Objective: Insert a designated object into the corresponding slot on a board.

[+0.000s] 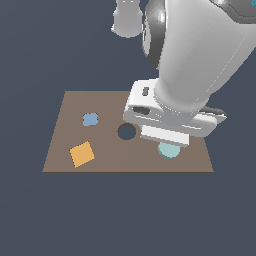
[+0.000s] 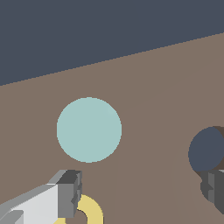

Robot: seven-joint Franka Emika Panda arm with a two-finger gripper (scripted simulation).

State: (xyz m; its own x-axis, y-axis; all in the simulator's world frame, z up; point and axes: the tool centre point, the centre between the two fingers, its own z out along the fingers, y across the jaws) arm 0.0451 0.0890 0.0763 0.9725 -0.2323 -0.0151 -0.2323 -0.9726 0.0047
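Teal disc (image 2: 89, 130) lies flat on the brown board (image 1: 65, 150), near the dark round slot (image 1: 127, 132); my gripper (image 2: 140, 190) hovers over it, jaws wide, empty; I'd centre before descending.

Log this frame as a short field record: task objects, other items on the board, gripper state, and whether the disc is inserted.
designated object: pale teal disc, lying flat on the board, partly hidden under the arm in the exterior view
slot: dark circular hole, empty
board: brown panel
other items: yellow ring, blue block, orange square patch
gripper: gripper above the board, fingers apart, holding nothing
disc inserted: no, disc sits apart from the hole
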